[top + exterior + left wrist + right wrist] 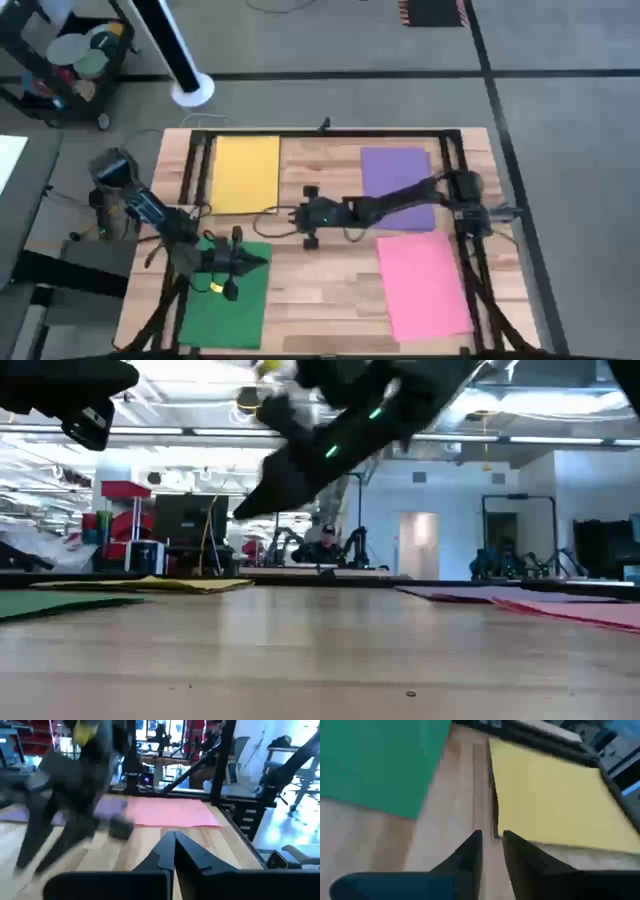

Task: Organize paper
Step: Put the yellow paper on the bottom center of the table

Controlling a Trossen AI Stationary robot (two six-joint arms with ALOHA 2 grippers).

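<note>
A: Your right end effector (308, 217) sits over the bare middle of the tabletop (320, 290), its arm reaching in from the right edge across the purple sheet (397, 186). In the right wrist view the two fingers (470, 851) stand a narrow gap apart with nothing between them, hovering over wood just beside the near corner of the yellow sheet (550, 805).

B: And your left end effector (232, 262)?

A: It hangs above the green sheet (225, 305) at the front left corner. In the left wrist view its fingers (172, 851) meet at the tips, closed on nothing.

B: Where does the paper lie?

A: You have four sheets flat on the tabletop. The yellow sheet (246, 172) lies at the back left, the purple sheet at the back right, the pink sheet (422, 285) at the front right and the green sheet at the front left. The pink sheet lies slightly askew to the tabletop's edge; its back edge comes near the purple sheet's front edge, and whether they touch cannot be told.

B: What does the low view add?

A: You see the sheets edge-on: green (60, 603) and yellow (150, 584) on one side, pink (575, 610) on the other, with a dark arm (330, 450) crossing overhead. A seated person (322, 546) shows in the room beyond.
</note>
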